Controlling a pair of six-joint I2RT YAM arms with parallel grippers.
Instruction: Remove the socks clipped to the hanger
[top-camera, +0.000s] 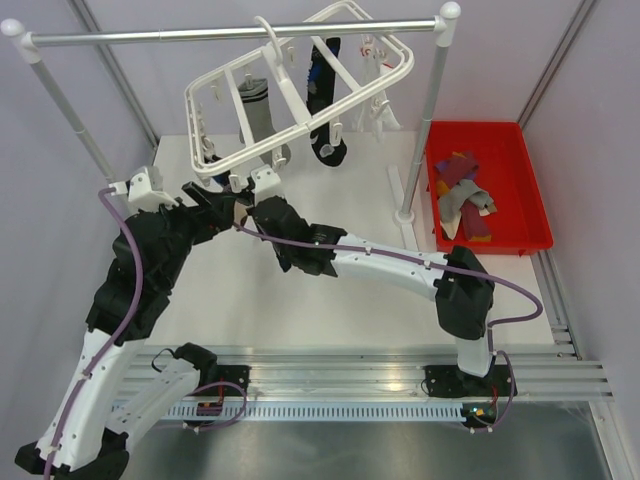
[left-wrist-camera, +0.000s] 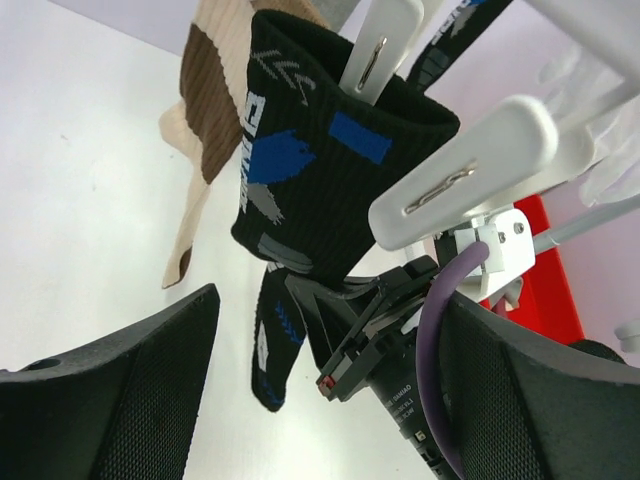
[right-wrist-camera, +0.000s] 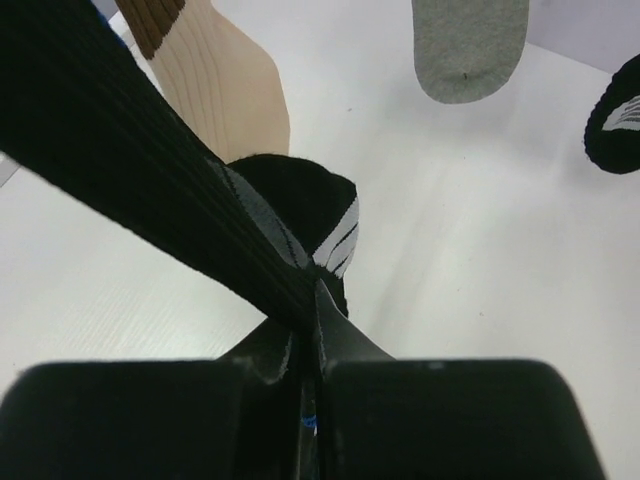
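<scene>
The white hanger (top-camera: 300, 127) hangs tilted from the silver rail. A grey sock (top-camera: 258, 110) and a black-and-blue sock (top-camera: 325, 100) dangle from it. In the left wrist view another black-and-blue sock (left-wrist-camera: 320, 170) hangs from a white clip (left-wrist-camera: 460, 180), with a brown-and-cream sock (left-wrist-camera: 205, 120) behind it. My right gripper (right-wrist-camera: 315, 300) is shut on this black sock (right-wrist-camera: 120, 170) below the clip and pulls it taut. It sits under the hanger's near corner (top-camera: 258, 208). My left gripper (left-wrist-camera: 325, 330) is open and empty just below, beside the right one (top-camera: 215, 200).
A red bin (top-camera: 535, 200) at the right holds several loose socks (top-camera: 462, 190). The silver rail (top-camera: 230, 35) spans the back, and its right post (top-camera: 425, 120) stands beside the bin. A grey sock toe (right-wrist-camera: 465, 50) and a black sock (right-wrist-camera: 615, 110) hang ahead.
</scene>
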